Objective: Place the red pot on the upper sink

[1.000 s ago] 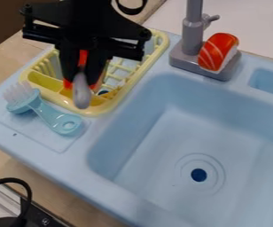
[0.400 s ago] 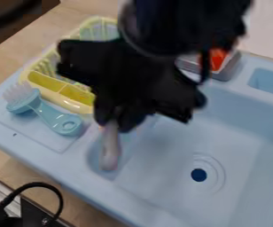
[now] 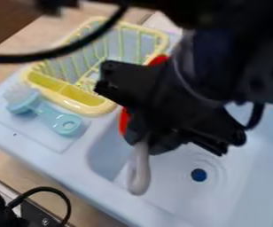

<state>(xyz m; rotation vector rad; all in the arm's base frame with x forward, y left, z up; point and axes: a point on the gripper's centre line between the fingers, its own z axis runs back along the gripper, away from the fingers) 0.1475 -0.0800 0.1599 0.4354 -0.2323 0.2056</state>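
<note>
The black gripper (image 3: 148, 142) hangs over the left part of the blue sink basin (image 3: 106, 155), shut on the red pot near its grey handle. Most of the red pot (image 3: 124, 122) is hidden behind the gripper; a red edge shows at the gripper's left side, and more red shows above it near the rack. The pot's grey handle (image 3: 139, 173) points down toward the front of the basin.
A yellow dish rack (image 3: 106, 108) stands at the sink's upper left, with a light blue brush (image 3: 59, 120) beside it. The drain (image 3: 198, 174) lies in the basin floor. A black cable (image 3: 44, 189) loops at the lower left.
From over the yellow rack, the gripper has moved right and down the view to over the basin, carrying the pot. The arm now covers the faucet and the sushi-like toy.
</note>
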